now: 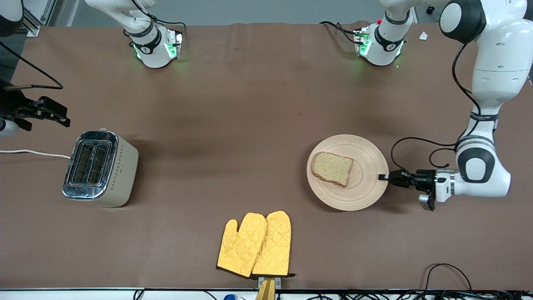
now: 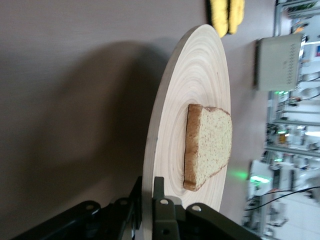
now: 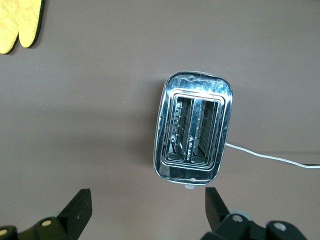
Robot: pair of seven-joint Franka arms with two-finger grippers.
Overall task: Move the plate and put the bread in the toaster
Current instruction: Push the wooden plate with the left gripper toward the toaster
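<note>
No readable text, small illegible mark between toaster [image 3: 193,134] slots

Plate [image 1: 361,189]: pale beige wood, concentric ring grooves. Bread [image 1: 332,168]: speckled tan-brown, darker crust. Toaster [image 1: 100,168]: shiny chrome top, cream sides w/ little dotted diamond pattern, white cord [image 1: 33,153]. Oven mitts [image 1: 255,244]: bright yellow, quilted, dark trim. Table [image 1: 233,116]: plain brown. Grippers black.

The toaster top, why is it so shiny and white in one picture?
In the right wrist view the toaster chrome top mirrors the room lights as white glare; in the front view it gleams less and casts a soft shadow on the table.
</note>
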